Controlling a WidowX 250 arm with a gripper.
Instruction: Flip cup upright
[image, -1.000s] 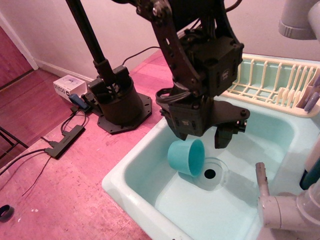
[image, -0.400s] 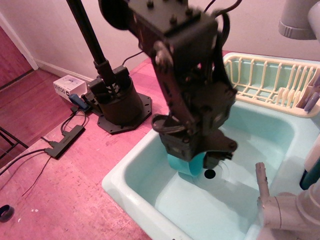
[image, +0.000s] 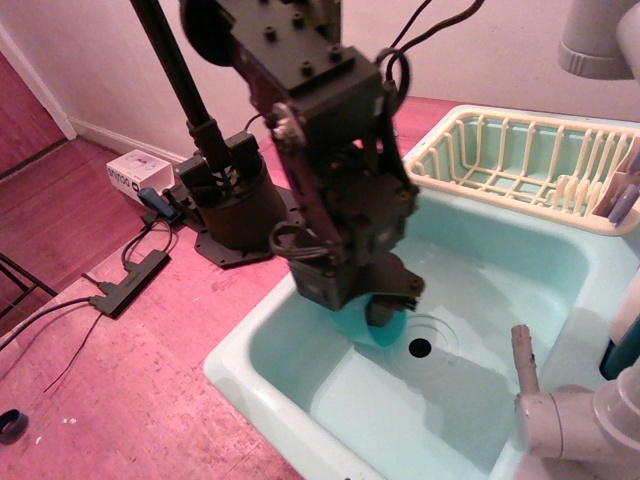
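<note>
The teal cup (image: 396, 334) lies in the pale mint sink (image: 262, 388), just left of the drain. Only a sliver of it shows under and beside the black gripper. My gripper (image: 372, 318) is lowered into the sink directly over the cup and covers most of it. One dark finger (image: 384, 309) shows against the cup's right side. The other finger is hidden behind the wrist, so I cannot tell how the jaws stand or whether they hold the cup.
The drain hole (image: 420, 347) sits right of the cup. A cream dish rack (image: 520, 165) stands behind the sink. A grey faucet pipe (image: 560, 420) juts in at the front right. A black stand base (image: 235, 195) and a white box (image: 138, 172) sit to the left.
The arm has swung left and down into the sink. The gripper, which hung open above the cup, now covers it. The cup seems to stay in the same place.
</note>
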